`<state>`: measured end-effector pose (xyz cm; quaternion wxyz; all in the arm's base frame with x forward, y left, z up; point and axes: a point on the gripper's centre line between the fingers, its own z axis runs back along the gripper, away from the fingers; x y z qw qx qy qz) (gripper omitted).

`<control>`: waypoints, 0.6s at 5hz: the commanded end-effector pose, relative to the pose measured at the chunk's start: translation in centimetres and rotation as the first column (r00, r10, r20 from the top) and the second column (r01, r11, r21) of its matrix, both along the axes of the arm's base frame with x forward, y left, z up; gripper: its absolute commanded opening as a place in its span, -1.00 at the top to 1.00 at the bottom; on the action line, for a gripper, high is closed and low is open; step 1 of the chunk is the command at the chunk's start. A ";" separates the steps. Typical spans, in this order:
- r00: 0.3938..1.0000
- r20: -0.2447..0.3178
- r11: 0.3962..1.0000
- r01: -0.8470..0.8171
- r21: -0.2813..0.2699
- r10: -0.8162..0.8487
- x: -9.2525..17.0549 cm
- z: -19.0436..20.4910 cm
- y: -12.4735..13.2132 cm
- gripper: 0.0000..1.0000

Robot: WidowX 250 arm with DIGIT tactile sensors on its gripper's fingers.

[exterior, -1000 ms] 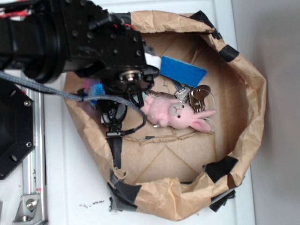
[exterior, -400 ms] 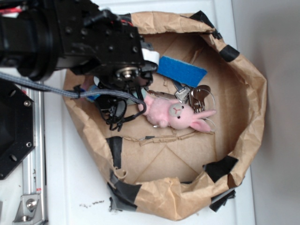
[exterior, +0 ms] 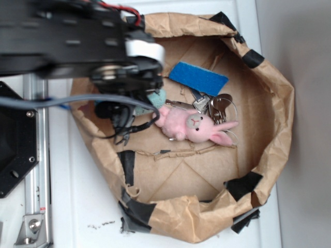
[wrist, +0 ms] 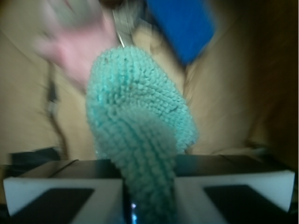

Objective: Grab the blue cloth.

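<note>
The blue cloth [wrist: 138, 121] is a pale aqua fuzzy rag. In the wrist view it fills the middle and hangs out from between the two jaws, which pinch its lower end. My gripper [wrist: 149, 196] is shut on it. In the exterior view only a corner of the blue cloth [exterior: 157, 97] peeks out under the blurred black arm, just left of the pink bunny. The gripper itself is hidden under the arm there.
A brown paper bag with a rolled rim [exterior: 269, 77] holds everything. Inside lie a pink plush bunny [exterior: 194, 126], a flat deep-blue pad [exterior: 199, 78] and a bunch of keys [exterior: 217, 106]. A black cable [exterior: 126, 129] dangles below the arm.
The arm has risen toward the camera and shifted up-left, now blurred. The aqua cloth has come up with the gripper and shows beside the bunny.
</note>
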<state>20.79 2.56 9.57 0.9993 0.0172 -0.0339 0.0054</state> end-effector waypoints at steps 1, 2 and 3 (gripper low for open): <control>0.988 0.107 0.985 -0.123 0.124 0.110 3.7 6.8 -1.6 1.00; 0.977 0.119 0.980 -0.186 0.071 0.177 3.7 7.0 -2.3 1.00; 0.977 0.126 0.977 -0.185 0.107 0.171 4.0 5.7 -3.0 1.00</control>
